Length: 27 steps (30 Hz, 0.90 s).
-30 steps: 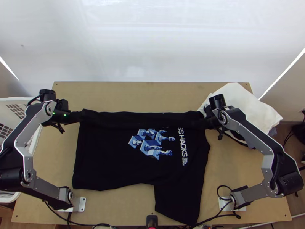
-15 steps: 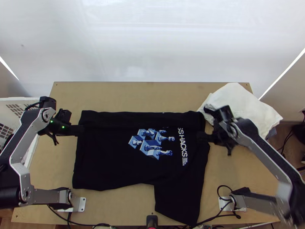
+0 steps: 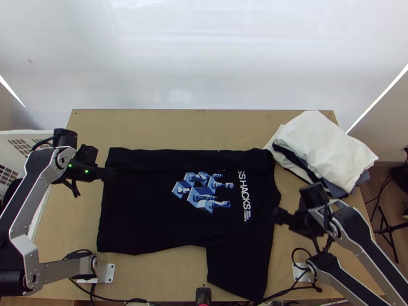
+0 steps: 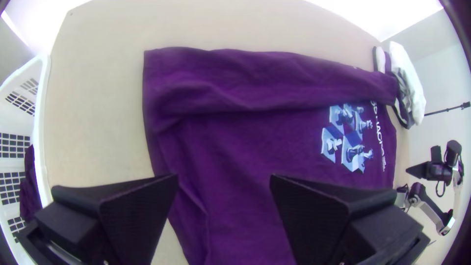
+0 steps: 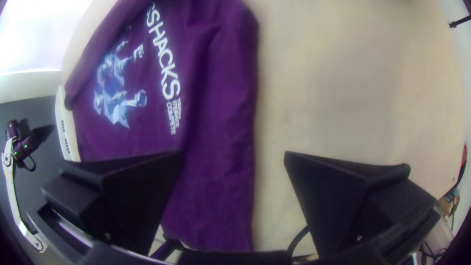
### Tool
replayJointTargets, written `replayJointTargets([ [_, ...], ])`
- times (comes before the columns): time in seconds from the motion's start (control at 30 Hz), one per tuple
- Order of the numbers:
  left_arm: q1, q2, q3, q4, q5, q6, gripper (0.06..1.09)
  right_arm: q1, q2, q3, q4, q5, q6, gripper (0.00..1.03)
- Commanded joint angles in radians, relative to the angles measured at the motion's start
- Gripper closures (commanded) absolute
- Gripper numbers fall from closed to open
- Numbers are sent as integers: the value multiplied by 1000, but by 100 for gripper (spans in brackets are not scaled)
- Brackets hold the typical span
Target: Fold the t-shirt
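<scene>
Fingers (image 4: 137,211) stand wide apart on the left gripper (image 4: 224,177), nothing pinched between them, over the hem end of the black t-shirt (image 3: 153,214). The right gripper (image 5: 234,157) is likewise parted and holding nothing, by the shoulder side, above where cloth gives way to bare table (image 3: 168,127). Dark tips against dark cloth in the top view make it hard to say whether either one touches the fabric.

What has just changed is the arms, not the shirt: both had been at the corners of its far edge, and since then the left has drawn back a little while the right has travelled well toward the near side. The cloth lies as it did, its far side turned inward in a long strip (image 4: 274,78) that reaches the printed picture (image 3: 201,194). That reads as the first side fold done and let go.

The near sleeve (image 3: 237,270) sticks out toward the near edge, so the matching fold probably comes next, with care not to drag the first one loose. Farther out, a pile of cloths (image 3: 326,148) sits at the far right corner and a white basket (image 4: 43,122) stands beyond the left side.
</scene>
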<state>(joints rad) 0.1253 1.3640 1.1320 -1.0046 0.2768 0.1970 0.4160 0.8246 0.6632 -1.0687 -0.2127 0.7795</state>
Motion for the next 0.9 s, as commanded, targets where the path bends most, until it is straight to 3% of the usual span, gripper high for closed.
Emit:
replayJointTargets([
  [0.0,-65,-20,17,3,-4,-64,18,89,-90,-88,-60,-117,53,9],
  [0.17,-90,-16,41,3,-10,-103,18,104,-116,-122,-88,-117,89,13],
  [0.33,-108,-2,55,3,-18,-133,18,132,-133,-152,-88,-117,66,20],
  [0.43,-125,17,68,3,-28,-163,18,176,-116,-159,-45,-116,66,30],
  [0.6,-142,21,74,6,-37,-192,18,288,-42,-159,-31,-119,61,30],
  [0.87,-145,46,107,9,-56,-212,18,339,65,-149,-16,-140,-66,30],
])
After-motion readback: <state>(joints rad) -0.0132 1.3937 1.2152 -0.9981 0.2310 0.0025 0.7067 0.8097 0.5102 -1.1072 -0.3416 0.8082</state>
